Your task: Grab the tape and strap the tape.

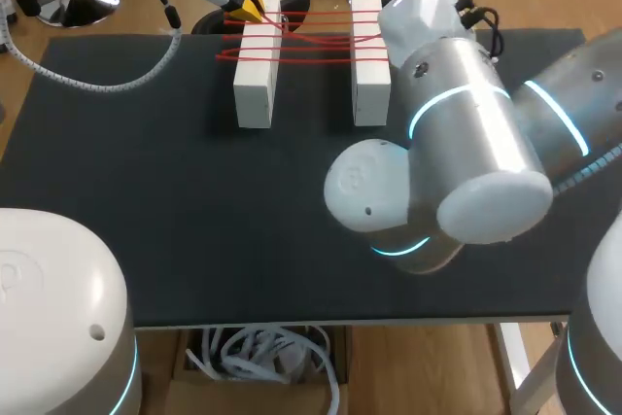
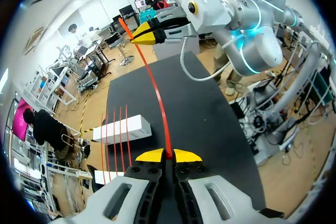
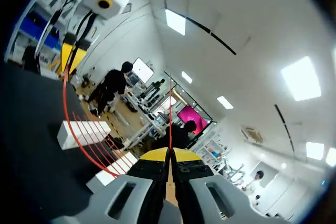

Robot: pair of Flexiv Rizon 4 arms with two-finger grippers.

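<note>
Two white blocks (image 1: 257, 75) (image 1: 370, 65) stand side by side at the back of the black table (image 1: 194, 221), with several strands of red tape (image 1: 316, 41) stretched across them. My left gripper (image 1: 251, 5) hangs over the far end of the left block, shut on the tape (image 2: 160, 108). From its tips (image 2: 168, 156) the tape runs in a long arc to my right gripper (image 2: 144, 32), also shut on it. The right wrist view shows its own gripper (image 3: 169, 155) pinching the tape (image 3: 68, 114), with the blocks (image 3: 84, 132) below. In the head view the right gripper is hidden behind its own arm.
My right arm's bulky joints (image 1: 457, 162) hang over the table's right half. A grey ribbed cable (image 1: 97, 80) trails across the back left corner. A dark round object (image 1: 209, 21) sits just behind the left block.
</note>
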